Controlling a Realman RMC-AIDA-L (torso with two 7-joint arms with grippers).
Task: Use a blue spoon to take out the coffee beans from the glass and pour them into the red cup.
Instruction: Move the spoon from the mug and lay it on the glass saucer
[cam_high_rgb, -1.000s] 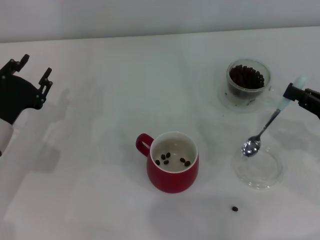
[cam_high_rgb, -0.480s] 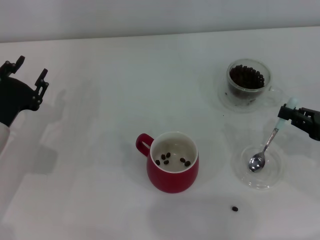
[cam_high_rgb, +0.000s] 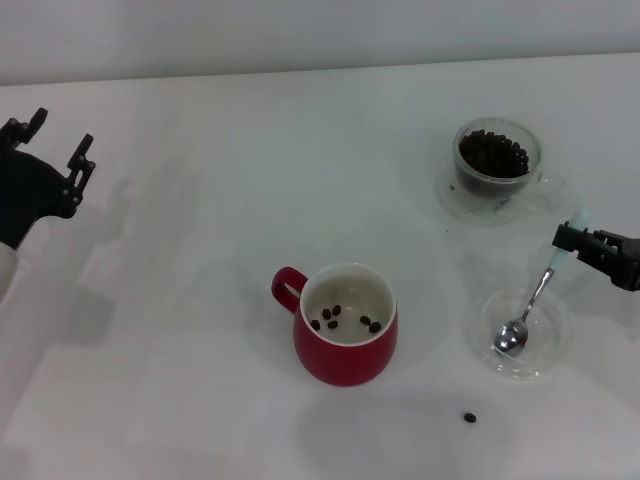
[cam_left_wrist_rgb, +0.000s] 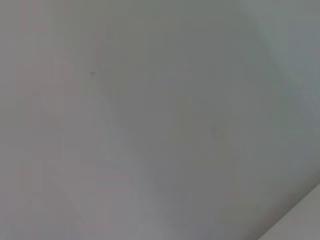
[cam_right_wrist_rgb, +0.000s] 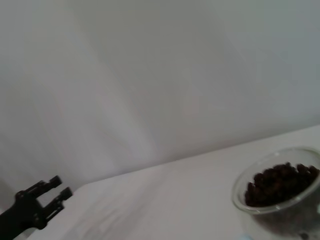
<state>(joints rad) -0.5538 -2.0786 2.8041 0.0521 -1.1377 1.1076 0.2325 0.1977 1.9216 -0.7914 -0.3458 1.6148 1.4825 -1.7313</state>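
Observation:
My right gripper (cam_high_rgb: 572, 238) at the right edge is shut on the pale handle of the blue spoon (cam_high_rgb: 530, 300). The spoon slants down, its empty metal bowl resting in a flat clear dish (cam_high_rgb: 543, 353). The glass (cam_high_rgb: 497, 160) of coffee beans (cam_high_rgb: 492, 152) stands at the back right and also shows in the right wrist view as the glass (cam_right_wrist_rgb: 280, 192). The red cup (cam_high_rgb: 345, 325) sits in the middle, handle to the left, with a few coffee beans (cam_high_rgb: 333, 315) inside. My left gripper (cam_high_rgb: 52, 142) hangs open at the far left, away from everything.
One loose bean (cam_high_rgb: 469, 417) lies on the white table (cam_high_rgb: 220, 260) in front of the dish. The right wrist view shows the left gripper (cam_right_wrist_rgb: 42, 195) far off. The left wrist view shows only a blank pale surface.
My right gripper has moved toward the front and lowered the spoon. Its bowl went from above the dish's edge down into the dish. The left arm drew back slightly to the left.

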